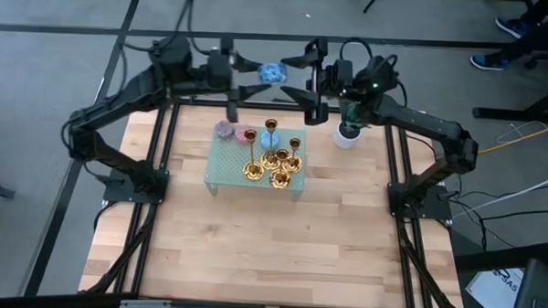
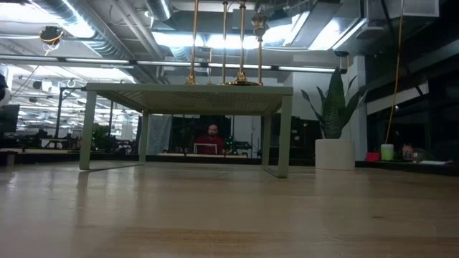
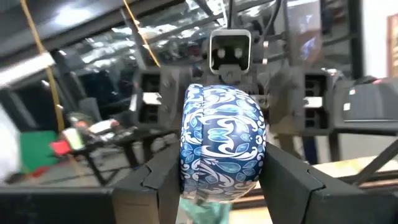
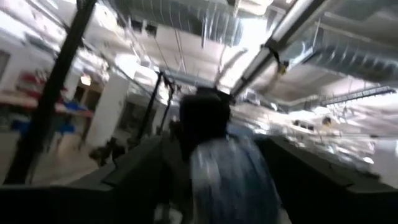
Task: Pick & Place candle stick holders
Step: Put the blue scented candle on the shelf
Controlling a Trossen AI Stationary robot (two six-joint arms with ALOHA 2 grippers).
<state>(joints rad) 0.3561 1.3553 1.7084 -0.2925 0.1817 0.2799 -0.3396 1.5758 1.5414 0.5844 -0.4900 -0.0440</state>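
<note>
- High view: the left gripper (image 1: pixel 259 71) is raised beyond the far edge of the wooden table (image 1: pixel 271 245), at about 12 o'clock from the green mesh stand (image 1: pixel 223 166), and it is clenched on a blue patterned candle (image 1: pixel 273 73).
- High view: the right gripper (image 1: pixel 300 74) faces it from the 3 o'clock side, just beside the same candle; from here I cannot tell whether its fingers touch it.
- High view: the candle stick holders (image 1: pixel 274 159), shiny gold, stand upright and bunched on the stand's 3 o'clock half. Small round candles (image 1: pixel 245 133) sit along the stand's far edge, and a white potted plant (image 1: pixel 348 129) stands at about 2 o'clock from the stand.
- Low view: the stand rests on the table with the gold holders' stems (image 2: pixel 224 43) rising off its top; the plant (image 2: pixel 335 136) is at its 3 o'clock. A person sits far behind, seen under the stand.
- Left wrist view: the two dark fingers (image 3: pixel 158 180) grasp the blue candle (image 3: pixel 222 146) from both sides, with the right arm's wrist facing it.
- Right wrist view: blurred; a pale blue shape (image 4: pixel 233 177) lies between the dark fingers (image 4: pixel 134 180), which seem spread, not pressing it.
</note>
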